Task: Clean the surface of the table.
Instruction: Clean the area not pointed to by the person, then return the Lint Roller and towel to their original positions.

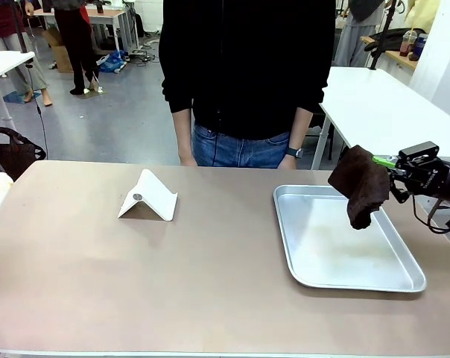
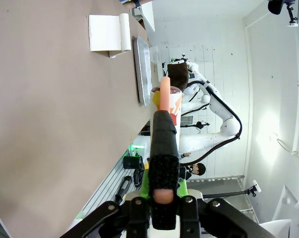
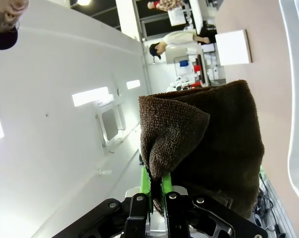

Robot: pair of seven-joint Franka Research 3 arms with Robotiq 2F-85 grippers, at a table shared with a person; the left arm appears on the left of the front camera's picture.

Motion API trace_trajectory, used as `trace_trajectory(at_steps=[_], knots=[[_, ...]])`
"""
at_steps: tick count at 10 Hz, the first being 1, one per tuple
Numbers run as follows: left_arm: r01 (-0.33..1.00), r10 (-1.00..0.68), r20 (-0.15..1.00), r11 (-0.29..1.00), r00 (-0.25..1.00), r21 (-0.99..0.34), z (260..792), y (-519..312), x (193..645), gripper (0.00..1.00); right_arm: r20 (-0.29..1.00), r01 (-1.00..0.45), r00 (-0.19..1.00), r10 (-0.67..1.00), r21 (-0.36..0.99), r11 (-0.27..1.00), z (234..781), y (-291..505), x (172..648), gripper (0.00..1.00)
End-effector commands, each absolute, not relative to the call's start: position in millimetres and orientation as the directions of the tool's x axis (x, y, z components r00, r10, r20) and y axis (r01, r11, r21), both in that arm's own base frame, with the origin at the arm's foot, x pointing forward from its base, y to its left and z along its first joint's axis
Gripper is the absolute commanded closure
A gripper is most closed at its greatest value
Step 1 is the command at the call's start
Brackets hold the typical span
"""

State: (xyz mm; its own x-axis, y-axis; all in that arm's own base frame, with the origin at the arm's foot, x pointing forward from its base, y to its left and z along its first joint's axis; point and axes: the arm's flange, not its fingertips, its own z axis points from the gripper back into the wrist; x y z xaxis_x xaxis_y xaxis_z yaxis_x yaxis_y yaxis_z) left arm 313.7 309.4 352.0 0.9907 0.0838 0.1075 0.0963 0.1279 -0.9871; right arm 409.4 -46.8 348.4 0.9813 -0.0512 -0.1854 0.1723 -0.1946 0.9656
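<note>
Taupe-brown matte surface (image 1: 210,276) spans the front view, with a person in a black top (image 1: 243,67) standing at its far edge. Right pincer (image 1: 387,161) is clamped on a dark brown terry cloth (image 1: 357,186), which hangs above the far right corner of the silver metal tray (image 1: 325,250) near the surface's right edge. Folded white card stand (image 1: 149,195) sits left of centre. Left pincer (image 2: 163,148): a black, pink-tipped bar lies along its midline; I cannot tell its opening.

Left gripper (image 2: 164,116) well above table (image 2: 50,124), cloth (image 2: 178,79) beyond
</note>
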Motion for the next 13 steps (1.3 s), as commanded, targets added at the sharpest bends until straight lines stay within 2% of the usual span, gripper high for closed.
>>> trace_trajectory(at_steps=[1, 10, 11, 12, 13], knots=[[0.095, 0.085, 0.106, 0.127, 0.991, -0.987, 355, 308, 310, 0.78, -0.175, 0.16, 0.983, -0.05, 0.962, -0.222, 354, -46, 412, 0.9], [0.095, 0.085, 0.106, 0.127, 0.991, -0.987, 355, 308, 310, 0.78, -0.185, 0.172, 0.981, -0.051, 0.966, -0.195, 348, -47, 409, 0.9], [0.096, 0.084, 0.108, 0.128, 0.991, -0.987, 352, 309, 314, 0.78, -0.11, 0.096, 0.991, -0.081, 0.982, -0.161, 355, -42, 400, 0.9], [0.12, 0.103, 0.143, 0.2, 0.984, -0.972, 378, 296, 307, 0.78, -0.042, 0.035, 0.998, -0.051, 0.991, -0.13, 360, -19, 404, 0.9], [0.138, 0.117, 0.174, 0.266, 0.978, -0.954, 403, 273, 306, 0.78, -0.042, 0.038, 0.999, -0.026, 0.991, -0.13, 363, 6, 412, 0.9]])
